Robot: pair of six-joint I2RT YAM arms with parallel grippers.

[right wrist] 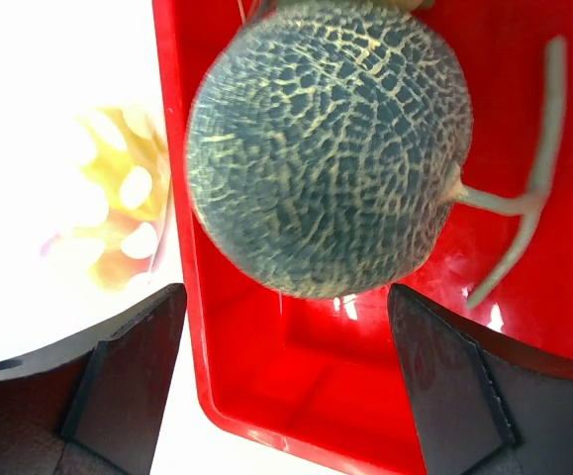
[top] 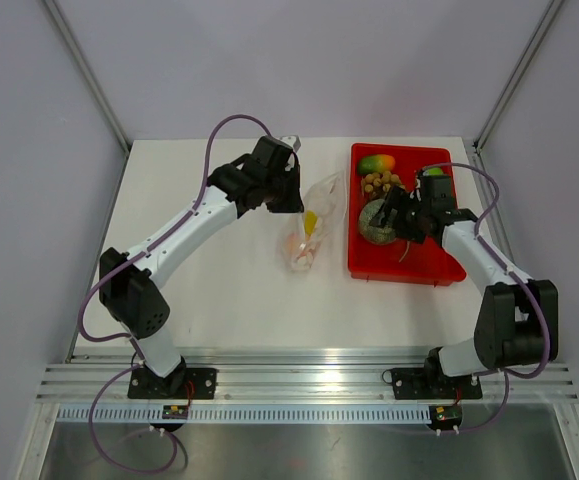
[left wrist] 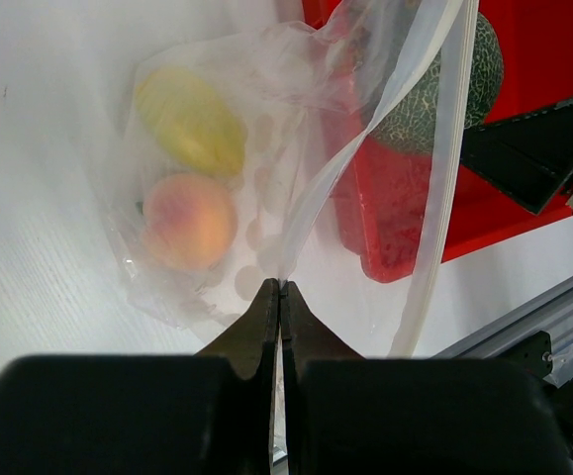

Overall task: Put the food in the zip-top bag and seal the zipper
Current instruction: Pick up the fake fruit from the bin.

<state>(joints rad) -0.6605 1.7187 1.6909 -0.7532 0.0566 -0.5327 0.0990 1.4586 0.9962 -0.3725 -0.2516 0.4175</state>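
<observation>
Pinches the zip-top bag (top: 314, 225) by its mouth edge in the tightly closed left claw (left wrist: 280, 287), over the counter (top: 219, 290) beside the red tray (top: 409, 268). Shows yellow piece (left wrist: 189, 121) and orange-peach fruit (left wrist: 189, 222) inside the bag. Spreads the right claw (right wrist: 281, 302) wide, gripping nothing, close to the netted melon (right wrist: 328, 148) in the tray.

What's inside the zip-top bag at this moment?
The zip-top bag holds a yellow piece and an orange-peach fruit, both visible through the clear plastic. The bag's near edge, under the left gripper, is hidden.

Bright, even overhead light, right wrist view overexposed, soft shadows
</observation>
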